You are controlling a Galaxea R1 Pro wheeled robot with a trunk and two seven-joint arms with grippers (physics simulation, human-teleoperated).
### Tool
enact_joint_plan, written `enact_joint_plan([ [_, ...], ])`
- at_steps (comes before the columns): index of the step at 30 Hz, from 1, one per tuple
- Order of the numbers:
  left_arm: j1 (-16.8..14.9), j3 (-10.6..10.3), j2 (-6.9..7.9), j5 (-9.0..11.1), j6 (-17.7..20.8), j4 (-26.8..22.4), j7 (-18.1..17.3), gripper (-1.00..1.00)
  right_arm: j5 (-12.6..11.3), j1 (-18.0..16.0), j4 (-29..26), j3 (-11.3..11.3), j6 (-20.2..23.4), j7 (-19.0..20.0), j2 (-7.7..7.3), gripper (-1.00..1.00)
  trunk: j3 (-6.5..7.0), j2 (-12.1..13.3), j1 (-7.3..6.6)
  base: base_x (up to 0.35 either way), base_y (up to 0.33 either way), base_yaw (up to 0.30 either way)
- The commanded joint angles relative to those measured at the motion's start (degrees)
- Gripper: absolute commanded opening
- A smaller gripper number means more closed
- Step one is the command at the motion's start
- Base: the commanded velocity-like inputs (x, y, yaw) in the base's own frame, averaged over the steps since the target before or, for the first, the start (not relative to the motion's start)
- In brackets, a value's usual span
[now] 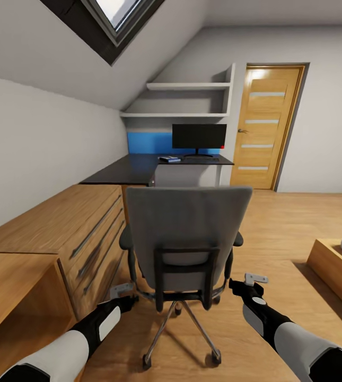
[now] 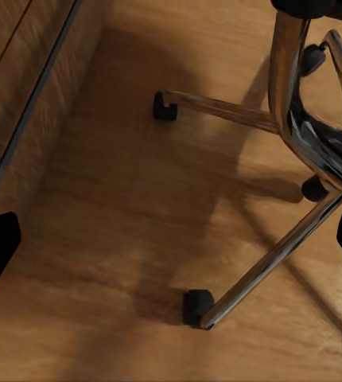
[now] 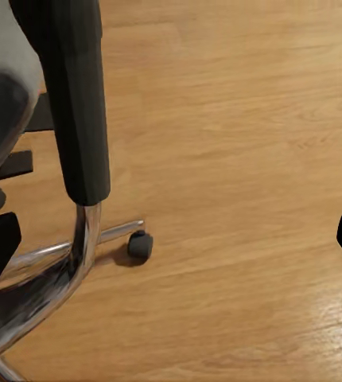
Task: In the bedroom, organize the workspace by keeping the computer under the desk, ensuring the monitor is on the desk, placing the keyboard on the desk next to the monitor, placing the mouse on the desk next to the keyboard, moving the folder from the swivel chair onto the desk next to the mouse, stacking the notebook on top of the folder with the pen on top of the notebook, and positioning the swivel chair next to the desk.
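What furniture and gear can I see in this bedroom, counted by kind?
Swivel chair: 1
Desk: 1
Monitor: 1
Wooden chest of drawers: 1
Wall shelves: 2
Door: 1
Robot grippers: 2, left gripper and right gripper
Total: 9

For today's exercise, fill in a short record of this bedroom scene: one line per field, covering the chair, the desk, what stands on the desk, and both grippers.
swivel chair: on the wood floor, its grey back toward the camera, short of the desk
desk: black top, against the far wall
monitor: upright on the desk, screen dark
small items: lying left of the monitor; too small to identify
left gripper: open, low beside the chair's base
right gripper: open, low at the chair's other side
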Motion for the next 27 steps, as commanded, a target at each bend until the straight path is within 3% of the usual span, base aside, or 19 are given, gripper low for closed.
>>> enact_joint_plan([
  [1,-0.02,-0.48,0.04,0.45,0.22,-0.13,0.46,1.0,-0.49,-0.03,-0.06,0.5,-0.17,-0.25,-0.02,1.0,-0.06,-0.02,0.01,0.257,-0.053,0.0],
  [27,-0.02,-0.48,0.03,0.36,-1.21,-0.13,0.54,1.0,-0.32,-0.03,-0.06,0.5,-0.21,-0.33,-0.17,1.0,-0.06,-0.02,0.01,0.302,-0.167,0.0],
])
